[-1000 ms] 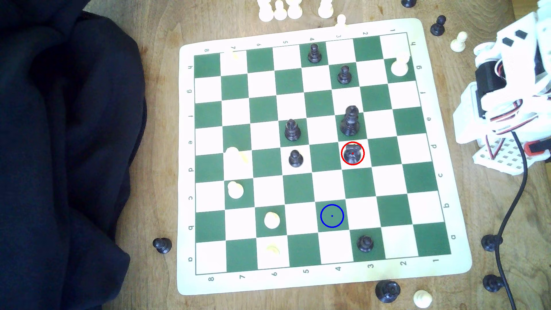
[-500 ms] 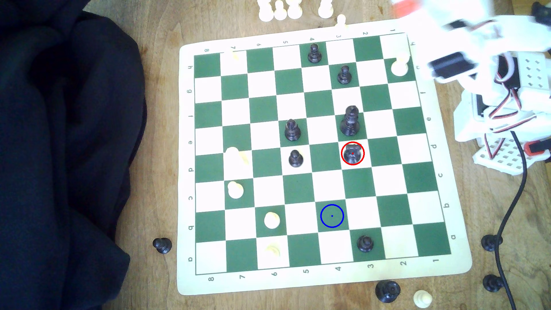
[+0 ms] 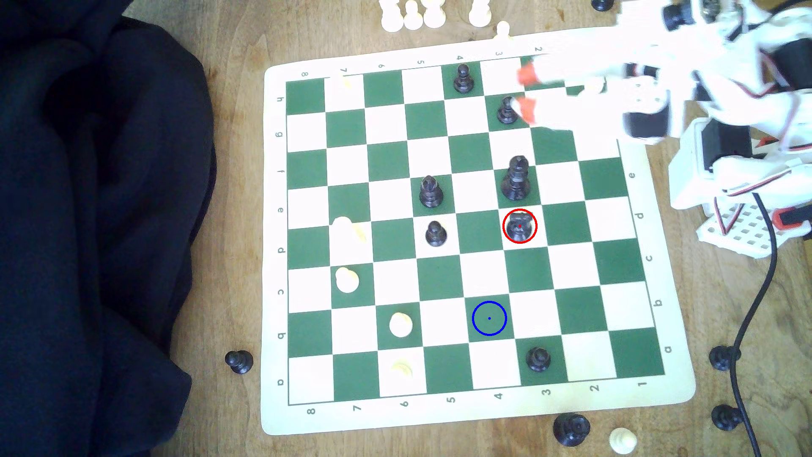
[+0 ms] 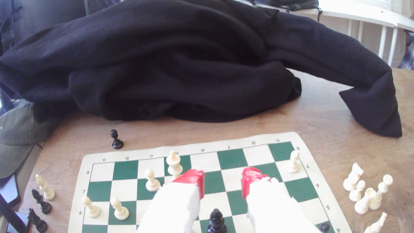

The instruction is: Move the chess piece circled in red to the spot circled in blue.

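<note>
One little black rook (image 3: 520, 225) is the whole job here, sitting upright on a white square inside the red ring, toward the exterior view's right of the board (image 3: 479, 422), with a much taller black piece (image 3: 516, 178) on the green square just beside it on the far side. My guess is it's light, hard plastic, so no worry about crushing it, but it's probably a bit slick and easy to tip if you nudge it off-centre. I'd pinch it around the squat body just under the flat top, coming straight down (that tall neighbour leaves less room on one side, so squeezing across the free sides looks safer). The blue-ringed green square (image 3: 489, 318) is bare, two rows nearer the exterior view's bottom and one column to its left, with a black pawn (image 3: 538, 359) on the square diagonally next to it. The claw (image 3: 525, 93) is up over the far corner of the board, well apart from the rook, its two red-tipped fingers (image 4: 192, 179) partly open with nothing between them. One tip sits in front of a black pawn (image 3: 506, 110) in the exterior view; can't tell whether it's touching.
</note>
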You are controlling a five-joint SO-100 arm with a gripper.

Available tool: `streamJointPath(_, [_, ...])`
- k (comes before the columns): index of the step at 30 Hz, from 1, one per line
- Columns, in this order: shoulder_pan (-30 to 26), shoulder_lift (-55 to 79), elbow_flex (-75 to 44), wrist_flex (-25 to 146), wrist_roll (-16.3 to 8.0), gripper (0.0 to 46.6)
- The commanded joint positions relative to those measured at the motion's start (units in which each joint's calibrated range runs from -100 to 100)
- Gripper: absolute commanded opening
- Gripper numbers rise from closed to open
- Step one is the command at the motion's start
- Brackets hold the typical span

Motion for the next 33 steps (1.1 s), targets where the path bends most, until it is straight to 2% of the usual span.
streamJointPath(1, [-2.55, 0.67, -3.73, 8.78, 0.49, 15.1])
streamJointPath(8, [-4.59, -1.2, 4.52, 15.42, 1.71, 18.9])
streamJointPath(14, [-5.68, -0.52, 10.24, 16.48, 2.1, 19.9])
streamJointPath(21, [-6.15, 5.93, 12.05, 14.11, 1.66, 18.1])
streamJointPath(27, [-10.06, 15.52, 10.78, 9.6, -1.03, 16.5])
streamJointPath(33, [-10.61, 26.56, 10.15, 2.07, -0.93, 14.0])
